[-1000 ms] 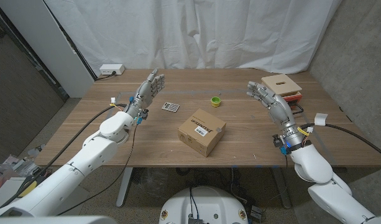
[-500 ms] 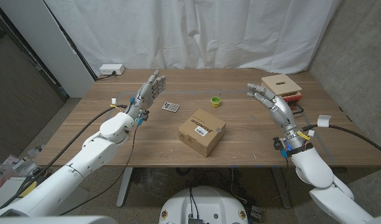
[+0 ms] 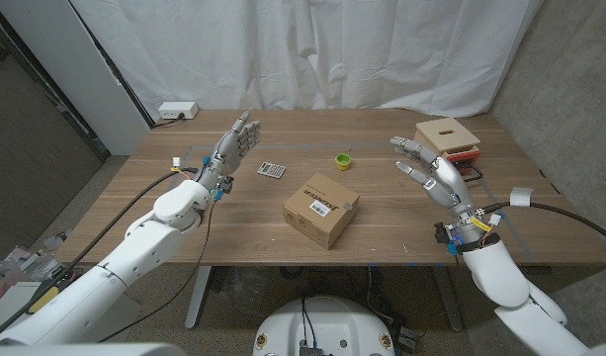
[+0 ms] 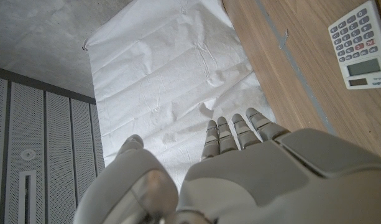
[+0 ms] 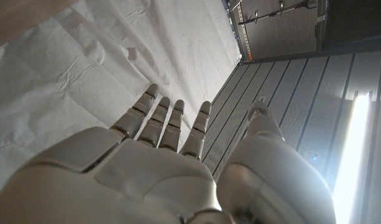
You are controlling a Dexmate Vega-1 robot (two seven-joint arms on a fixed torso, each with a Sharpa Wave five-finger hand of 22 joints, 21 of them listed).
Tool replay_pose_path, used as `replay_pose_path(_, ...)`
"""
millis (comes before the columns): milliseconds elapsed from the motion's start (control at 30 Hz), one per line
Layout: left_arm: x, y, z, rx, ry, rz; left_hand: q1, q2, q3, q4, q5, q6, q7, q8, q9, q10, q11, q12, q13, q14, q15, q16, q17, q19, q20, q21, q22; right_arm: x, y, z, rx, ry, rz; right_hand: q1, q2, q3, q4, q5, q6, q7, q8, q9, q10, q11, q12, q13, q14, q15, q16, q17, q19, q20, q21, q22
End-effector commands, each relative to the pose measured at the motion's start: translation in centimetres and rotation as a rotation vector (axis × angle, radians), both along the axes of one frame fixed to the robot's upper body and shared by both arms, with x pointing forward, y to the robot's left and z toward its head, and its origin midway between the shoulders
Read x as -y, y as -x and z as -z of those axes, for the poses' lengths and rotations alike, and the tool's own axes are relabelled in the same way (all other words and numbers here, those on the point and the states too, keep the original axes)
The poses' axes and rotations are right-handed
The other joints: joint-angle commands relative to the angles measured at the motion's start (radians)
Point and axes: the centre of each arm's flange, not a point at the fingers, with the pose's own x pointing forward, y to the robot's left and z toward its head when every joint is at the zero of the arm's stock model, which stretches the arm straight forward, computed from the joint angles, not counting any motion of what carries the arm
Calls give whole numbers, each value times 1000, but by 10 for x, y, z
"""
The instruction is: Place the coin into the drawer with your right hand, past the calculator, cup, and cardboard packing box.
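- A lab or test room, not a home: a white sheet (image 3: pixel 312 54) hangs as backdrop behind the wooden table (image 3: pixel 233 213).
- Bare concrete wall (image 3: pixel 569 79), grey panels, cables on floor.

Wooden table (image 3: pixel 233 213) before a white curtain (image 3: pixel 312 49), grey concrete wall (image 3: pixel 569 79) alongside, grey floor (image 3: pixel 65 213) beneath.

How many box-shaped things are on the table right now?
2. The cardboard packing box lies near the table's middle, in front of the green cup. The wooden drawer box sits at the far right, beyond the right hand. Nothing looks hidden behind them.
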Motion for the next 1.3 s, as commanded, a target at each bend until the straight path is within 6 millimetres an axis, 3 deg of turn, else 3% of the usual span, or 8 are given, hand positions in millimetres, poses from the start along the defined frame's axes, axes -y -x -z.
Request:
replay_pose_path(33,-3,4,-2,6,-4,1,10,0,-4,1,3,10,-4,-2,1,11,0,0,3,8,-2,0,4,4,-7,-4,5,-5,9,4,80,69,104,50,-19,8,-2,24,21,-21,-1,6,-9,0,-5,6,-14,-9,-4,4,-5,-24,-10,3)
replay_pose_path(633,1,12,2,13,-4,-7,8,1,-9,2,2,12,-5,-3,2,13,1,-1,4,9,-2,-1,4,3,-4,-7,5,0,24,10,223,257,288,168,-53,22,1,77,32,-28,-10,7,-20,-27,-6,9,-16,-38,1,6,4,-48,-24,5)
replay_pose_path(767,4,13,3,17,-8,-7,8,1,-10,3,2,12,-6,-3,2,14,-1,-1,4,9,-2,-1,4,3,-5,-7,5,2,25,12,263,313,334,211,-74,19,9,105,-41,-24,-41,7,-26,-27,-7,10,-19,-42,2,9,7,-50,-30,7)
replay_pose_path(867,5,16,2,23,-13,-11,8,1,-11,3,2,13,-6,-3,2,13,-1,-2,4,9,-2,-1,4,2,-4,-8,5,4,24,14,290,348,358,216,-76,17,13,112,-51,-26,-43,8,-30,-34,-8,11,-18,-44,3,10,7,-51,-31,7)
replay_pose_path(1033,6,20,0,27,-16,-21,8,1,-13,3,2,13,-7,-4,2,13,-2,-2,4,10,-3,-1,4,2,-4,-9,5,4,20,17,339,401,396,229,-72,19,17,123,-47,-27,-38,10,-29,-43,-6,12,-11,-49,6,12,18,-58,-29,8)
replay_pose_path(1067,6,20,-1,29,-16,-22,8,1,-13,3,2,13,-7,-4,2,13,-1,-3,4,9,-2,-1,4,2,-4,-9,5,4,19,18,345,413,401,245,-72,18,21,138,-46,-28,-33,13,-34,-79,-6,13,-9,-51,8,14,21,-58,-30,10)
replay_pose_path(1300,6,23,-6,42,-17,-25,7,2,-15,4,2,14,-7,-4,2,14,-1,-3,4,10,-1,-1,5,2,-3,-10,5,2,11,24,380,477,441,259,-68,18,24,149,-23,-26,-18,20,-32,-81,-5,14,-3,-58,10,16,33,-62,-28,11)
